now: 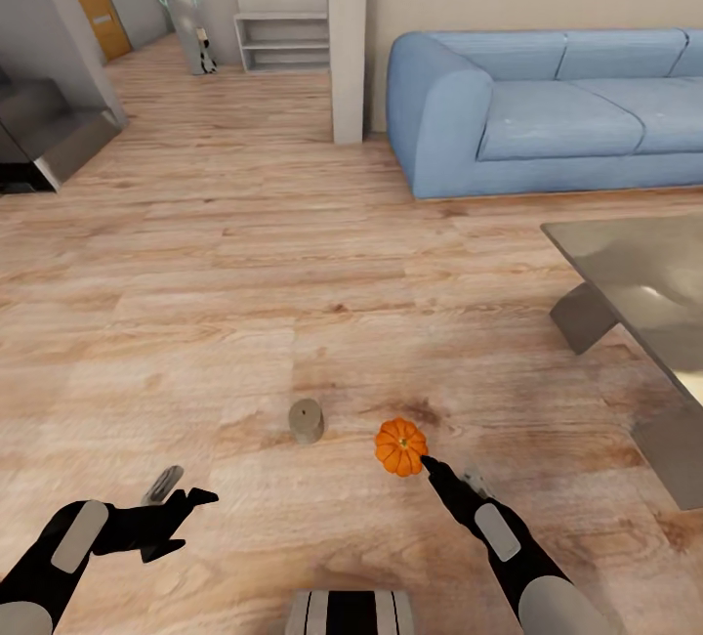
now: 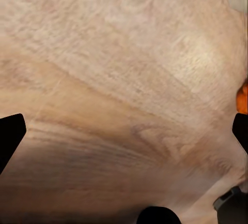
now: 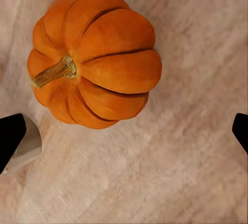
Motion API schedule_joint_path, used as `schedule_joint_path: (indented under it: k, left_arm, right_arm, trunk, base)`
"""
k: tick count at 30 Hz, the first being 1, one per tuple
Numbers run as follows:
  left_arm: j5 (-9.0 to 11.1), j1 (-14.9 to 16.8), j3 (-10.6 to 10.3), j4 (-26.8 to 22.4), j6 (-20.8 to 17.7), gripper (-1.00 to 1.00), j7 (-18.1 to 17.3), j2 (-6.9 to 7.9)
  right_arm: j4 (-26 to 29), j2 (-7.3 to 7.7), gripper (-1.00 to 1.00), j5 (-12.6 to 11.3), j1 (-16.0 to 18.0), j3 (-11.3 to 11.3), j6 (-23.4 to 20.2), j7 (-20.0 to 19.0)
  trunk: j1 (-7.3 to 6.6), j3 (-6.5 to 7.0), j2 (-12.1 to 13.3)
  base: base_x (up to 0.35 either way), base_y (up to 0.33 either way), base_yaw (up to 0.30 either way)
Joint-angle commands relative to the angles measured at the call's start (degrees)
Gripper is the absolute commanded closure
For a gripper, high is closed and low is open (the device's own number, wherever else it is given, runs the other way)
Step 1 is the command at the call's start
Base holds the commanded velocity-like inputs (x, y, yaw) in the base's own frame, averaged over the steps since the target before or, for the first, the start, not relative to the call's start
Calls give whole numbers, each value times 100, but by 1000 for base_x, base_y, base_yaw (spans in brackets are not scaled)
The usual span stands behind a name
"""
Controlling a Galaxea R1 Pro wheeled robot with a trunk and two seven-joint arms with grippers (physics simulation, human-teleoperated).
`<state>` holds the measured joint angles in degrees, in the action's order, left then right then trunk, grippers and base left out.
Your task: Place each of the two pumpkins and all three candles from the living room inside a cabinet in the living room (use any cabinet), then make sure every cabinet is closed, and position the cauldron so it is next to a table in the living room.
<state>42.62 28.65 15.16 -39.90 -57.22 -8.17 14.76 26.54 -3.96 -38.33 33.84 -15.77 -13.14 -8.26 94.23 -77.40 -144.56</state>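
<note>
Resting on the wooden floor (image 1: 244, 303), the pumpkin (image 1: 400, 445) sits at three o'clock of the candle (image 1: 306, 420), near but apart. The right gripper (image 1: 444, 479), spread wide and empty, hovers just at the pumpkin's five o'clock; its wrist camera reveals the stem (image 3: 54, 72) lying sideways. The left gripper (image 1: 186, 508), also spread and empty, hangs over bare floor. A blue sofa (image 1: 547, 107) stands well beyond.

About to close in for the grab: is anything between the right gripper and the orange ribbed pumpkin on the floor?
Nothing visible. The right gripper sits open right beside the orange ribbed pumpkin, bare wooden floor between them; the tan candle stands off to its left.
</note>
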Motion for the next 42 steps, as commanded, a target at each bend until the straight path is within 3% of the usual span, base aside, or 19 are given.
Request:
schedule_joint_path:
  k: [1, 13, 17, 31, 42]
  left_arm:
    - [0, 0, -1, 0, 0, -100, 0, 0]
    - [0, 0, 5, -1, 7, -100, 0, 0]
    - [0, 0, 5, -2, 9, -100, 0, 0]
    - [0, 0, 5, -2, 9, -100, 0, 9]
    - [0, 0, 5, -4, -3, -100, 0, 17]
  right_arm:
    - [0, 0, -100, 0, 0, 1, 2, 0]
    - [0, 0, -100, 1, -10, -48, 6, -8]
    - [0, 0, -100, 1, -9, -175, 8, -8]
    - [0, -8, -100, -8, -9, -199, 20, -17]
    - [0, -9, -100, -8, -9, -199, 14, -17]
  trunk:
    - [0, 0, 0]
    - [0, 0, 0]
    - [10, -89, -5]
    - [46, -399, -24]
    - [46, -399, -24]
  base:
    - [268, 39, 0]
    - [98, 6, 0]
    - [1, 0, 0]
    - [0, 0, 0]
    - [9, 0, 0]
